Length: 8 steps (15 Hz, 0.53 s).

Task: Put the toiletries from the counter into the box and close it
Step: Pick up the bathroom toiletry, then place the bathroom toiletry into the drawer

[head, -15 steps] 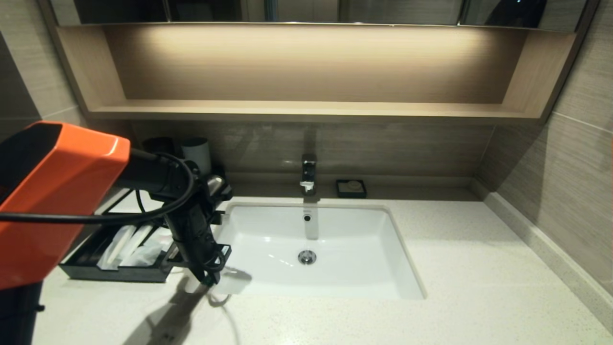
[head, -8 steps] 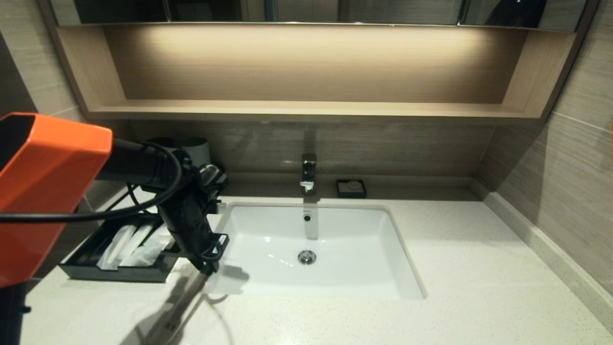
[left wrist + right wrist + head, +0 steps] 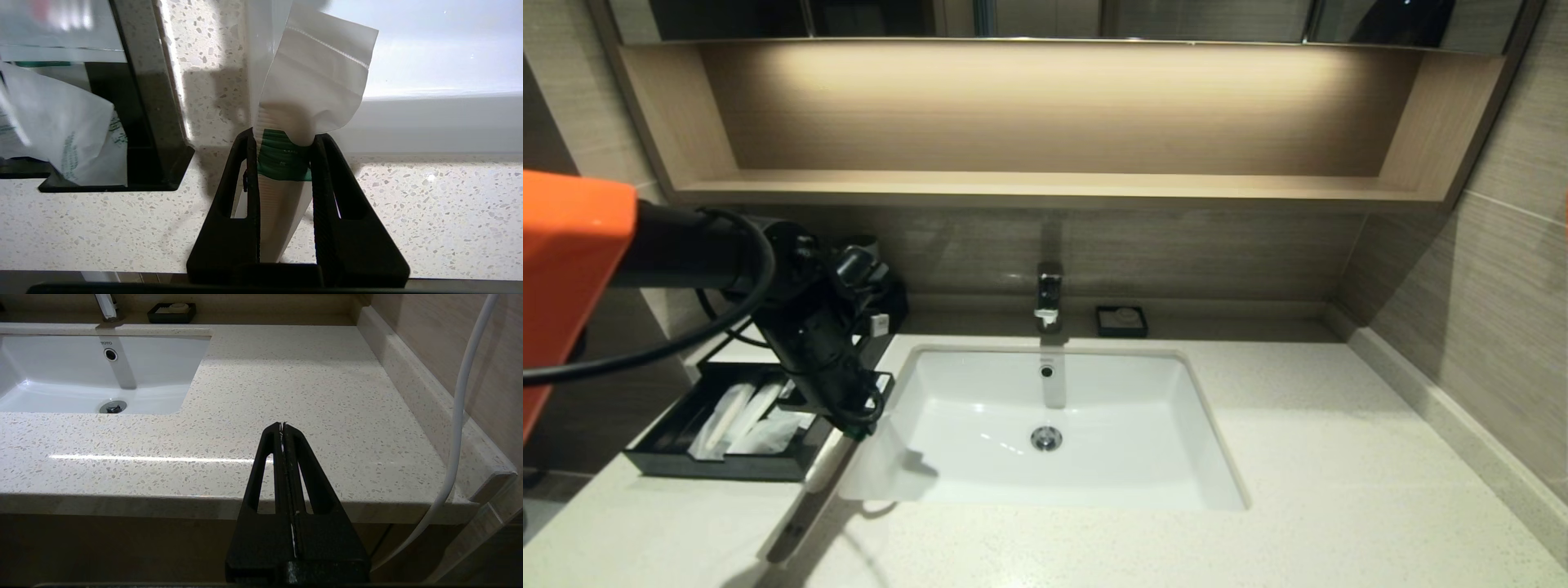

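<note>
My left gripper (image 3: 854,431) is shut on a toiletry (image 3: 805,506), a long stick in a whitish wrapper, held by its green label (image 3: 282,161). It hangs slanted over the counter (image 3: 1298,457), between the sink (image 3: 980,392) and the box (image 3: 719,467). The box's black drawer stands open at the left, with two more wrapped toiletries (image 3: 737,416) lying in it; they also show in the left wrist view (image 3: 61,134). My right gripper (image 3: 282,426) is shut and empty, parked at the counter's front edge on the right, out of the head view.
A faucet (image 3: 1049,296) and a small black soap dish (image 3: 1121,321) stand behind the sink. Cups (image 3: 859,243) stand behind my left arm, mostly hidden. A tan wooden shelf (image 3: 1045,186) runs above. A white cable (image 3: 459,400) hangs by the right wall.
My left gripper has risen and moved left and back toward the open drawer, carrying the toiletry with it. The wrapped stick now hangs slanted below the fingers.
</note>
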Available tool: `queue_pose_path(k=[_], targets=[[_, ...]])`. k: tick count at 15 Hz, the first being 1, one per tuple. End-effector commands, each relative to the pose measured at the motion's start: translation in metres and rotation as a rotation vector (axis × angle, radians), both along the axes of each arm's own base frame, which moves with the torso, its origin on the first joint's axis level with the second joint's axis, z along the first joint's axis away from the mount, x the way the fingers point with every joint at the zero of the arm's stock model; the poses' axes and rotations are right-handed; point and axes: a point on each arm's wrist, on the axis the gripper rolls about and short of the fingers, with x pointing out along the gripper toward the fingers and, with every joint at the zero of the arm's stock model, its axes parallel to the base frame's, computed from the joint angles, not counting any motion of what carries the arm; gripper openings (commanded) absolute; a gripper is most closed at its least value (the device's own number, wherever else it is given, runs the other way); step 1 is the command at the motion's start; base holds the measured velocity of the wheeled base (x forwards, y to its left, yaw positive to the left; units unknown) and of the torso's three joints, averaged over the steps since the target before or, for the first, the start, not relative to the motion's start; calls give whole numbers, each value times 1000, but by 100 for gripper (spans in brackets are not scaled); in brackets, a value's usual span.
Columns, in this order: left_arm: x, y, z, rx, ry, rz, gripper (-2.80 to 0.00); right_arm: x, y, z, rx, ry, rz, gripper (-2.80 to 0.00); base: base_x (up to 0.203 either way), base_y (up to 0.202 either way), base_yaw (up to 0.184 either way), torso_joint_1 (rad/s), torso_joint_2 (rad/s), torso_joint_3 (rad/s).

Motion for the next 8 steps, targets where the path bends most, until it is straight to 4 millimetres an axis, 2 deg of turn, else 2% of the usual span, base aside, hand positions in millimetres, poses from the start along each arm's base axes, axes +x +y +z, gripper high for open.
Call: queue_pose_path(k=[1,8], targets=[[-5,8,20,-7,-59,14,-280,0,0,0,0,-1,0,-280,0,0,0,0,0,0],[-10,48,55,7,-170,92,-280,0,0,0,0,0,0,-280,0,0,0,0,0,0]])
